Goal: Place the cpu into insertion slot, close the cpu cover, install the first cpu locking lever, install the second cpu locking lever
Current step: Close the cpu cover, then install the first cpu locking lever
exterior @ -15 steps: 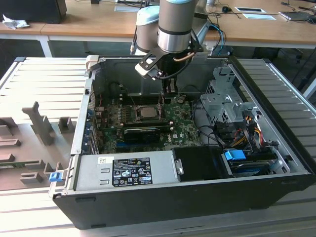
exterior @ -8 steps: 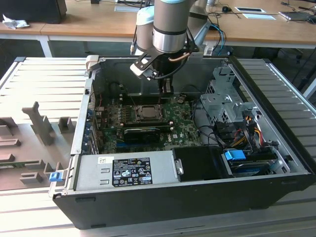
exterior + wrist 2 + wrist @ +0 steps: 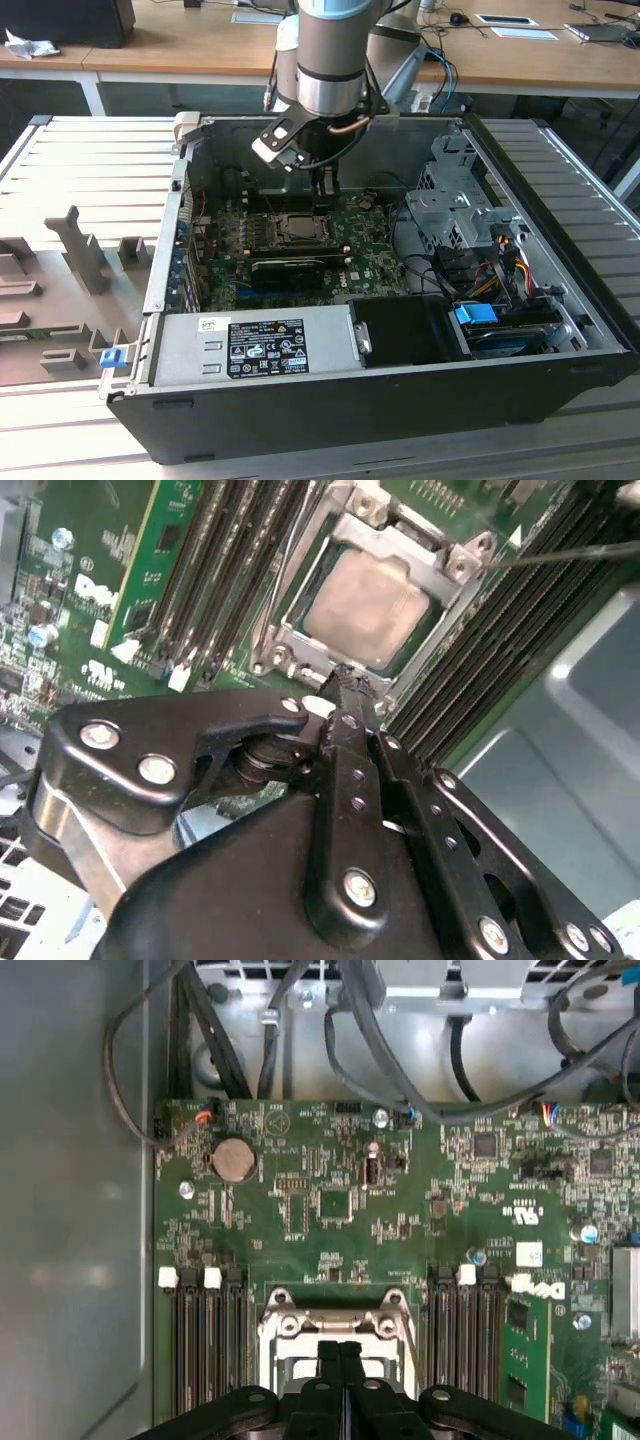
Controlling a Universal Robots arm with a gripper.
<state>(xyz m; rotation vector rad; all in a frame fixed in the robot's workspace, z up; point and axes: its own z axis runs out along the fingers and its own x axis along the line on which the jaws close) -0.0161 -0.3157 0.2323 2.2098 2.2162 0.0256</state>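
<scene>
Gripper (image 3: 345, 680) hangs low inside the case (image 3: 560, 210), over the board (image 3: 330, 1205). Its fingers (image 3: 328, 1360) are pressed together with no gap and nothing seen between them. In the second wrist view the tips sit right at the near edge of the cover (image 3: 452, 585); touching or just above, cannot tell. Cpu (image 3: 365, 605) lies flat in the slot (image 3: 300, 228), pale metal face up, framed on all sides by the cover's cut-out. Cover looks to be down over it. A thin lever (image 3: 570, 550) runs out from one corner of the socket past the memory slots (image 3: 230, 570); latched or free, cannot tell. The second lever is not clearly made out. Exterior view puts the socket mid-board, just beyond the long black card (image 3: 295, 268), with the arm straight above. Handling, as judgement: the cpu is light, stiff and thin, with a smooth face that would slip under a pinch from above, so it is best taken by two opposite edges and kept level. The pin field under it is the fragile part, so no sliding or side load. The cover is thin sheet metal, rigid on its hinge, best pressed at the free edge. The lever is likely springy wire, needing firm sideways push near its bent end.
</scene>
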